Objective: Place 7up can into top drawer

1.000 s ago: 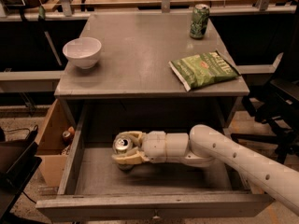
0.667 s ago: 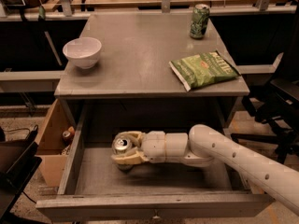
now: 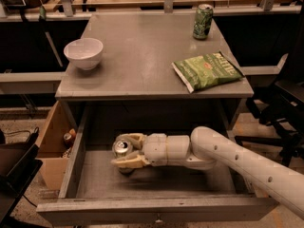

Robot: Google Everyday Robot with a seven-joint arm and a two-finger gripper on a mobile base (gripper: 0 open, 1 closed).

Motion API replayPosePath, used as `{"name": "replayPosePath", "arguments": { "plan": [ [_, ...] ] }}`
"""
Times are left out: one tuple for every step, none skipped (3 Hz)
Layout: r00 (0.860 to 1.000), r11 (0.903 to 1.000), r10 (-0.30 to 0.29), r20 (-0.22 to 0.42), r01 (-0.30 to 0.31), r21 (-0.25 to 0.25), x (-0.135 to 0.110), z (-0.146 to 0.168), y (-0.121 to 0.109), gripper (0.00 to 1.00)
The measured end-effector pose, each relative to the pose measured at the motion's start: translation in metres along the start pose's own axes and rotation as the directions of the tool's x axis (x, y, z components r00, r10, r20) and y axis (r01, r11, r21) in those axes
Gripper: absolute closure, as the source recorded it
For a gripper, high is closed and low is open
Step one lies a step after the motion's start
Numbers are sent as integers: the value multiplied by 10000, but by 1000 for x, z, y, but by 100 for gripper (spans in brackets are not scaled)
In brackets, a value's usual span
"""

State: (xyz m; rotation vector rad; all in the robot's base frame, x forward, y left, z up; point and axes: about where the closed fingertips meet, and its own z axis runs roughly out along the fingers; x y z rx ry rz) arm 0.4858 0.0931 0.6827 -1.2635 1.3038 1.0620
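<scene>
The table [image 3: 137,56] carries a green bag [image 3: 207,71], a white bowl [image 3: 84,53] and a dark green can [image 3: 203,21] at the back. Below, the drawer [image 3: 156,208] stands pulled open. The arm [image 3: 247,163] reaches into it from the right. The gripper [image 3: 118,150] is opening around the 7up can [image 3: 122,147], upright inside the drawer, left of centre.

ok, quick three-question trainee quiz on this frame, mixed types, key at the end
1. True or false: the white bowl sits inside the top drawer.
2. Fill in: the dark green can stands behind the chip bag on the ____.
3. Where is the 7up can? A) in the bowl B) upright in the drawer, between the fingers of the claw C) on the chip bag
Key: 1 false; 2 table; 3 B.
</scene>
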Motion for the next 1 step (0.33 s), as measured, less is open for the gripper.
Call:
{"name": "replayPosePath", "arguments": {
  "plan": [
    [10000,10000,-5,8,5,-33,-1,1,1,0]
  ]
}}
